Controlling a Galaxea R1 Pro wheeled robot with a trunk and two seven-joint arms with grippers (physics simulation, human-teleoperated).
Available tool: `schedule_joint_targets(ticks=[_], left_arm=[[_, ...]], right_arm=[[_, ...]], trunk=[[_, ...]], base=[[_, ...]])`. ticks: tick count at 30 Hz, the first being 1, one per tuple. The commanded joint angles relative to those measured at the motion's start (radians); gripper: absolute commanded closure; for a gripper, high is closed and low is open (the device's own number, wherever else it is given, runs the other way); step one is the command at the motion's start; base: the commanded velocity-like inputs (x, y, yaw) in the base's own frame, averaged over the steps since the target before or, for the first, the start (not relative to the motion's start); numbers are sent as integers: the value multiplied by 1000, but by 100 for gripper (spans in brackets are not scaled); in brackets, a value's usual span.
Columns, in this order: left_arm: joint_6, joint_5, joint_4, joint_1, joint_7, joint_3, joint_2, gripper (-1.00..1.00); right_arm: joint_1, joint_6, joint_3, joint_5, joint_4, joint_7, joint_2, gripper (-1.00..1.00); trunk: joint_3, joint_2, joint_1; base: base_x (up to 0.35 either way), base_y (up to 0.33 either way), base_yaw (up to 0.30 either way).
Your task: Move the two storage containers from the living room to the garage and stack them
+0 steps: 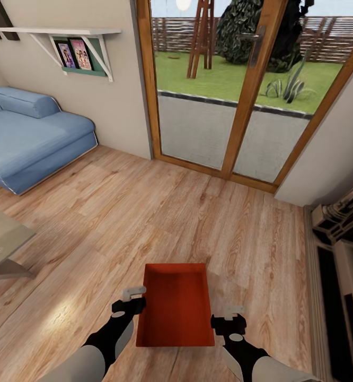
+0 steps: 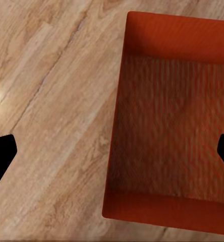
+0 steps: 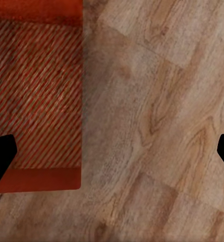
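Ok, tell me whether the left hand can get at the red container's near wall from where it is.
Probably yes. The left hand is open, straddling the left wall of the storage container, which sits on bare wood floor, with nothing between.

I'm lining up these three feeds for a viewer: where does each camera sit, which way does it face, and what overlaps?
Head view: on the robot's head, looking forward and down over the wood floor to the glass doors; both arms, left gripper and right gripper flank the orange-red container.
Left wrist view: near the left gripper, looking down; dark fingertips at the edges.
Right wrist view: likewise; fingertips.
Shared: container and floor show in all three.
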Motion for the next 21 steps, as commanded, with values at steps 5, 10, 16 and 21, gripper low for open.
schedule_joint_targets(ticks=[5, 10, 16, 21], left_arm=[[-4, 4, -2, 0, -1, 5, -1, -100], [-7, 10, -1, 0, 1, 5, -3, -100], [-2, 6, 0, 0, 0, 5, -2, -100], [0, -7, 55, 0, 1, -2, 2, -100]], right_arm=[[-1, -3, 7, -7, 1, -4, -1, -100], [-1, -3, 7, -7, 1, -4, -1, -100], [-1, -3, 7, -8, 1, -4, -1, -100], [-2, -22, 7, -12, 1, -5, 1, -100]], trunk=[[-1, 0, 0], [-13, -28, 15], [-32, -70, 38], [-48, -105, 57]], base=[[0, 0, 0], [0, 0, 0], [0, 0, 0], [0, 0, 0]])
